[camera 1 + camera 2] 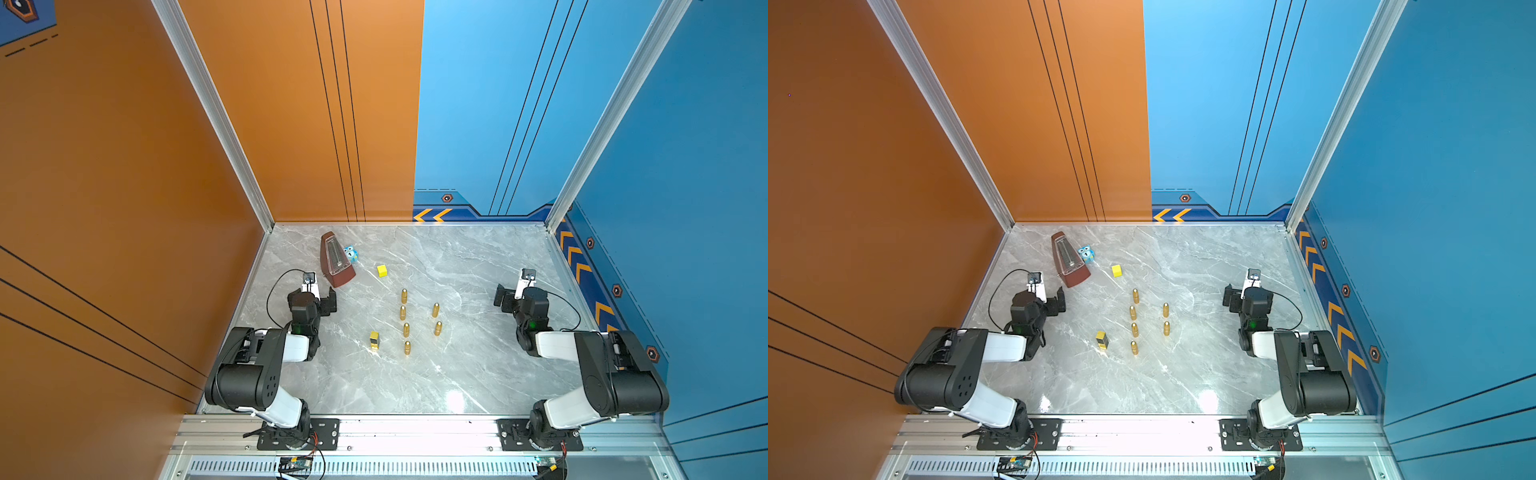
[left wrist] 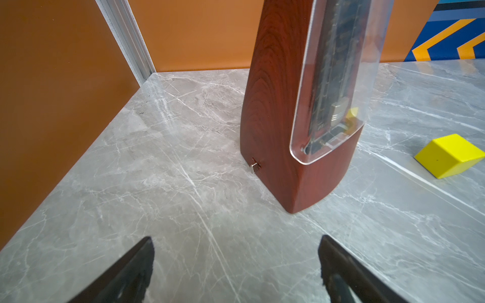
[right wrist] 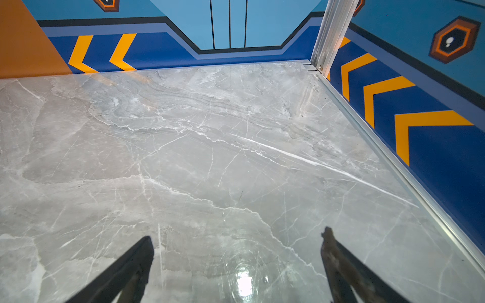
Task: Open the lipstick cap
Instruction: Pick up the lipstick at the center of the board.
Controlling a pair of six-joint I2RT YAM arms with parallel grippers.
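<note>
Over on the left, the left gripper hangs low with its jaws spread wide and nothing in them, just short of the brown metronome. A small blue owl toy sits right beside the metronome and a yellow block lies a little further along. Toward the middle of the table stands what I take for the lipstick, a square gold tube with a black band, upright and capped. The six gold bullet-shaped pieces stand near it. On the far right, the right gripper is just as wide and empty, well apart from everything.

The tube looks easy to tip if one finger touches it first. A wide approach from the right could bowl over the gold pieces, and a careless swing on the left could clip the metronome.

Only the top views show the lipstick. The left wrist view sees the metronome and the block, while the right wrist view sees bare marble.
</note>
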